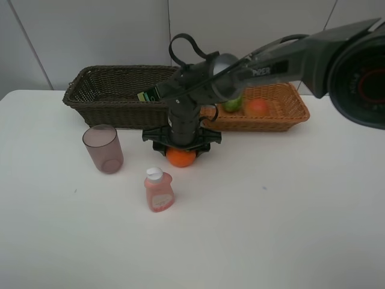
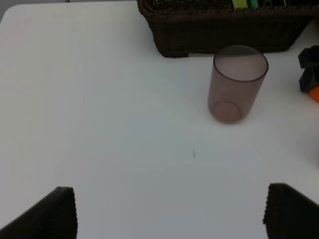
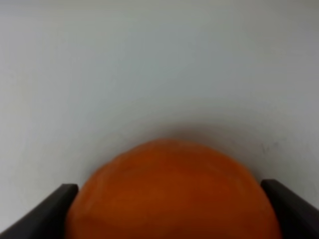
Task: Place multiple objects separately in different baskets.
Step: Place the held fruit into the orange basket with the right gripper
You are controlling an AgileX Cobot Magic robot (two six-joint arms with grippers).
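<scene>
Orange: on the desk, near the tan basket.
Right fingers: closed against both sides of it.
Left fingers: wide, empty, near the cup.
Advice: lift straight up, clear the wicker rim, release low.

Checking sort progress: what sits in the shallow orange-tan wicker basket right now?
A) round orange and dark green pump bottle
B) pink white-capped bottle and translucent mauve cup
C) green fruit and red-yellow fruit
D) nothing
C: the exterior high view shows the green fruit and the red-yellow fruit lying side by side inside the shallow orange-tan wicker basket.
</scene>
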